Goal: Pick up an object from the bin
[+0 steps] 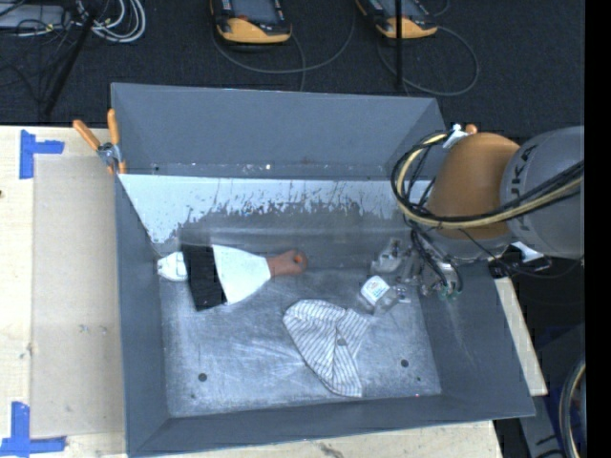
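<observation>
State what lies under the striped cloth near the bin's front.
Bare grey bin floor shows round the striped cloth; its folds cover anything beneath, so that cannot be told.

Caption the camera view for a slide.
Tool beside the striped cloth in the grey bin; white brush at view's left.

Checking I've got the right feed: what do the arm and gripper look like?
The arm is rounded and grey with dark lettering, an orange cover at the wrist, black and yellowish cables looped around it, and a small metal gripper.
</observation>
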